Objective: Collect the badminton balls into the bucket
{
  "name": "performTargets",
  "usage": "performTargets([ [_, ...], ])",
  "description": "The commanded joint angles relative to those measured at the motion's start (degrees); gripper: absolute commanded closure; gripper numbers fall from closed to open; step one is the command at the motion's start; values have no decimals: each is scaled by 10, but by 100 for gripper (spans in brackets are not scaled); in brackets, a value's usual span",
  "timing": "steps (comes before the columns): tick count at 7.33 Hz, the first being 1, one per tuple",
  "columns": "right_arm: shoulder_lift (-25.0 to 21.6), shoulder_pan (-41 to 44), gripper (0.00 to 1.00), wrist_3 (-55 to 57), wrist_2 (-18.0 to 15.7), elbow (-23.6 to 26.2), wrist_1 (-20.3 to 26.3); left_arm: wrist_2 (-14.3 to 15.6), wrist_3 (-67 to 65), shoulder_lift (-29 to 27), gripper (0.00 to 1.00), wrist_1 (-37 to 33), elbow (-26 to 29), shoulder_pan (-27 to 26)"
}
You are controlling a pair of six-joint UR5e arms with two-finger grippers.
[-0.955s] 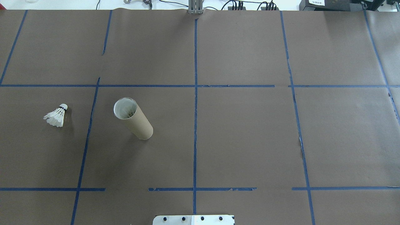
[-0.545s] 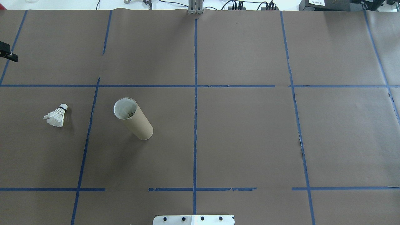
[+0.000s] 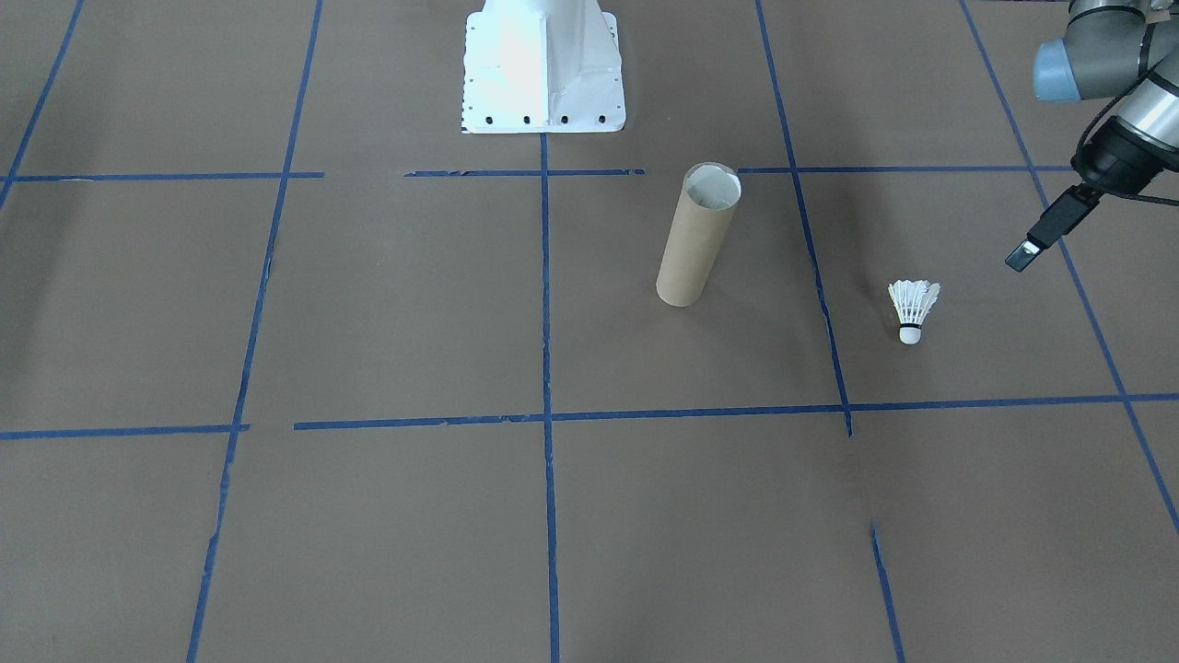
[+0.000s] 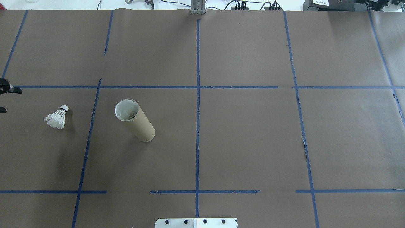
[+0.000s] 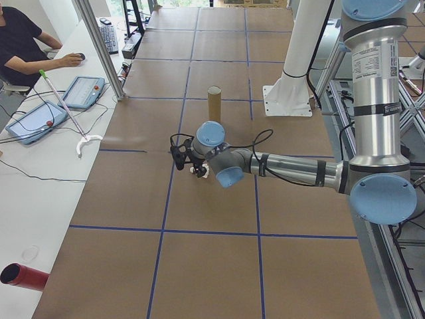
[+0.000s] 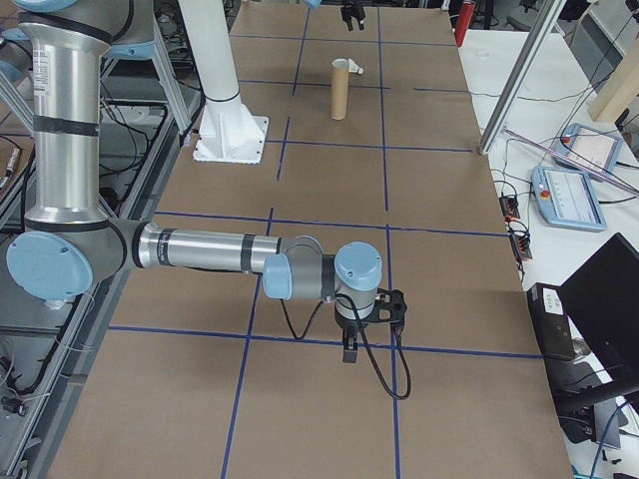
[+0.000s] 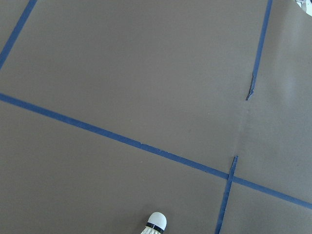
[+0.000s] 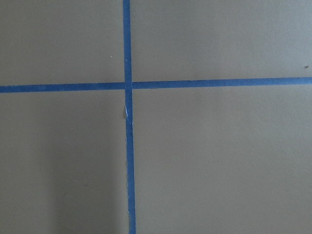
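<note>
Shuttlecock lies on the desk, cork tip up-table, well apart from the upright bucket. Left pincer stands open, empty, just beside it; you'd centre over the cork, descend, and close gently on the band, not the feathers

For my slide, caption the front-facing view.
Left gripper hovers near shuttlecock; cardboard tube stands upright beside it.
</note>
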Motion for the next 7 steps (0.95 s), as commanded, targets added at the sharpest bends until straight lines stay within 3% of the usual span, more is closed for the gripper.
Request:
performTargets([
  [1,0,0,0,0,0,0,0,104,-187,6,0,-29,-4,109],
  [4,0,0,0,0,0,0,0,172,-270,1,0,-29,-6,156],
  [7,0,0,0,0,0,0,0,176,-278,-16,0,-27,17,157],
])
